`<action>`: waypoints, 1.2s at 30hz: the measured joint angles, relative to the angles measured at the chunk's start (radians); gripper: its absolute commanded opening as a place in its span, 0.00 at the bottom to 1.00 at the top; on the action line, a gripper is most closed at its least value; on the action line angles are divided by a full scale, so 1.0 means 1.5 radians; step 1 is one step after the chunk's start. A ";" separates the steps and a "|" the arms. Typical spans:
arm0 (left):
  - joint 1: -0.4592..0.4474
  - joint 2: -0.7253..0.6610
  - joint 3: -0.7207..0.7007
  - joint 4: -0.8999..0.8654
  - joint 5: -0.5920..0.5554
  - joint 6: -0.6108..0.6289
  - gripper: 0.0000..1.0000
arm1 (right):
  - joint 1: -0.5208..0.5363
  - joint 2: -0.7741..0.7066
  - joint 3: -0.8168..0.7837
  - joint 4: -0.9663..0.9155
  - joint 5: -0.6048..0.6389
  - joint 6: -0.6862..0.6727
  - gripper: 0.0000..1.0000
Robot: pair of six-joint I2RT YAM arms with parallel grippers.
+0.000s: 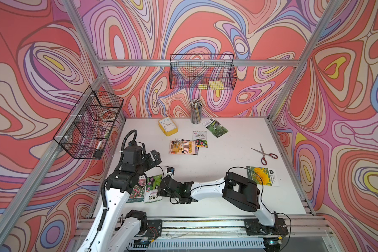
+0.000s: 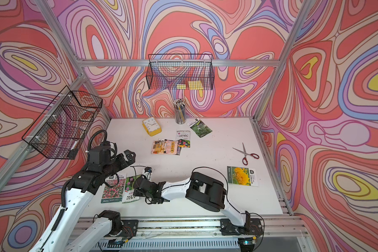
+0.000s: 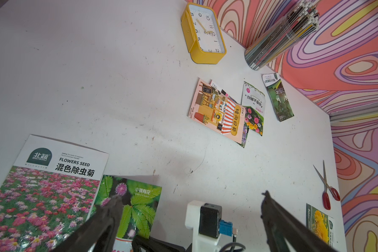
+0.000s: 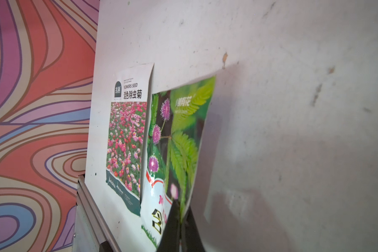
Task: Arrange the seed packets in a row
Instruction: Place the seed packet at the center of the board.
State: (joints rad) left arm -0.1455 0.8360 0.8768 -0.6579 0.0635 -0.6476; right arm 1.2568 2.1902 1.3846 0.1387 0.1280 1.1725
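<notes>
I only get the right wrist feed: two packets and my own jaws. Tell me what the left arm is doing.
Observer: The left gripper is open and empty, raised over the table near the pink-flower packet and the green-leaf packet.
Operator: Give me any stray packet on my right.
Observer: A sunflower packet lies alone near the table's right edge, nearer the front than the scissors.
Operator: Now the middle of the table.
Observer: The orange shopfront packet lies there, overlapping other packets in a loose pile.
</notes>
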 measured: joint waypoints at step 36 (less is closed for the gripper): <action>-0.003 0.357 0.004 0.215 0.065 -0.014 0.99 | -0.249 -0.253 -0.114 -0.123 0.021 -0.173 0.96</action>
State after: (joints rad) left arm -0.1493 1.3716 0.8829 -0.3359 0.1608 -0.6682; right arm 0.8833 1.8114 1.2129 -0.0456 0.1600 0.9134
